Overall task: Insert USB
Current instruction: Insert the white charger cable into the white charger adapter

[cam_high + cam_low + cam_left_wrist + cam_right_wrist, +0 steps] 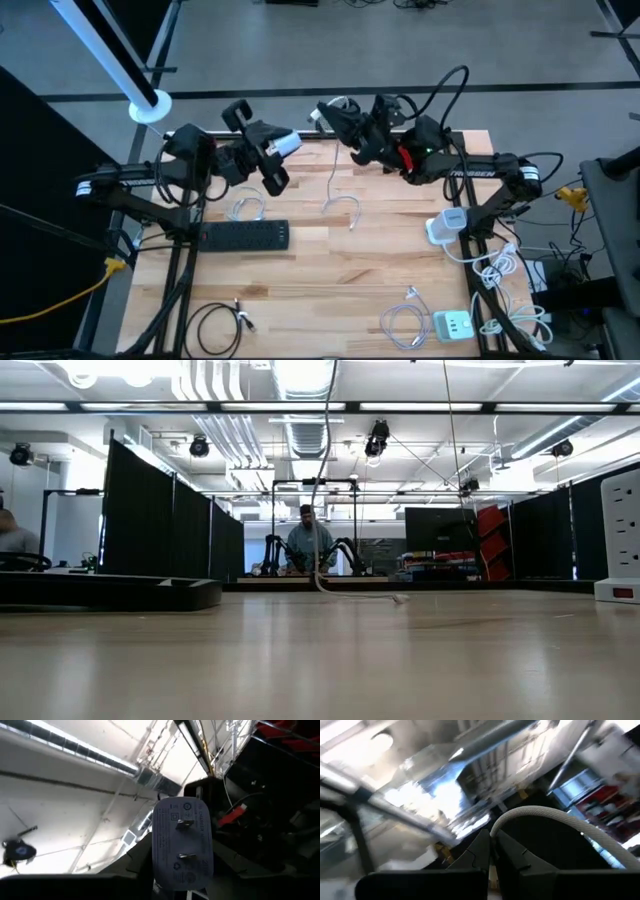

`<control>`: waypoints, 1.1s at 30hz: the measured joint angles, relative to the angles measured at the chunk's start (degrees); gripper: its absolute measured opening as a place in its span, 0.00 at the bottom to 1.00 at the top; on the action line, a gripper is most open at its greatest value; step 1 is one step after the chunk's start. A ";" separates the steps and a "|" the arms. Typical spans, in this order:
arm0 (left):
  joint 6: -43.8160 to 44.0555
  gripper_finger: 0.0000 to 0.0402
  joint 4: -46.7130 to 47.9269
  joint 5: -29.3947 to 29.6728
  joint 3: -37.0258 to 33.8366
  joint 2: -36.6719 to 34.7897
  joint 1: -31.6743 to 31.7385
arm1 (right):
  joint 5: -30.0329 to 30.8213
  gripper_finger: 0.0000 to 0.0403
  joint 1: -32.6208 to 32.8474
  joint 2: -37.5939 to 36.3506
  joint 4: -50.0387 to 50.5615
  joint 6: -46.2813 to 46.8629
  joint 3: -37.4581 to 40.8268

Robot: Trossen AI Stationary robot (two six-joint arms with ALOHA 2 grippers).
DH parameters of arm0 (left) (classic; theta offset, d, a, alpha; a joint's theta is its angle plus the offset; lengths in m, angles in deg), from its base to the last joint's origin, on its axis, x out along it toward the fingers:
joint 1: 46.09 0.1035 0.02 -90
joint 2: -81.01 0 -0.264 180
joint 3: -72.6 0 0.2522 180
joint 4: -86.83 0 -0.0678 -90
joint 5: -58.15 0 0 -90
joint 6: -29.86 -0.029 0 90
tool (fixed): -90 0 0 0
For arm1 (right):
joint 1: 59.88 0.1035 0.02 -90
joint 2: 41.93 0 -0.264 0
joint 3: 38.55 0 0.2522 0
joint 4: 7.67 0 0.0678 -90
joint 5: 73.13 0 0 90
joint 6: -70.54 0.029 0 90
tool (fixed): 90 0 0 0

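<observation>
My left gripper (268, 150) is raised above the table's far left part, shut on a white wall charger (182, 845) whose two prongs face the wrist camera. My right gripper (335, 118) is raised at the far middle, a short way right of the charger (286, 143), and is shut on a white USB cable (545, 817). The cable (333, 170) hangs down from it. Its lower stretch curls on the wood, ending at a free tip (352, 223), which also shows in the low view (400, 598). My left gripper pinches the charger's body between its two fingers, low on its two sides (159, 870); the fingers themselves are mostly hidden behind it. The charger is lifted clear of the table, sticking out toward my right gripper. My right gripper pinches the cable between its two fingertips (479, 851), near the cable's upper end (494, 831). From the fingers the cable arcs away, then hangs slack with its lower part on the table.
A black power strip (245, 235) lies left of centre with a white cable coil (245, 208) behind it. A white adapter (447, 225) and loose cables (505, 265) sit at the right edge. Near the front lie a black cable (215, 325), a white coil (400, 320) and a white power strip (452, 325).
</observation>
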 joint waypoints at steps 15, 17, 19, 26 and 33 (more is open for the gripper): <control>3.05 0.29 -2.74 -13.55 0.00 -0.22 8.56 | 3.38 0.00 2.38 8.83 -6.89 3.14 -6.79; 2.76 0.29 -4.29 -13.73 0.00 -0.22 9.48 | 3.34 0.00 2.52 8.85 -6.61 2.40 -7.19; 2.28 0.29 -5.39 -14.77 0.00 -0.20 10.34 | 4.20 0.00 2.65 8.77 -6.73 1.99 -7.28; 2.52 0.29 -6.18 -17.34 0.00 0.04 13.12 | 6.41 0.00 2.64 8.81 -6.73 0.92 -7.50; 3.27 0.29 -6.71 -18.79 0.00 0.07 14.22 | 6.50 0.00 2.62 8.78 -6.50 1.09 -7.93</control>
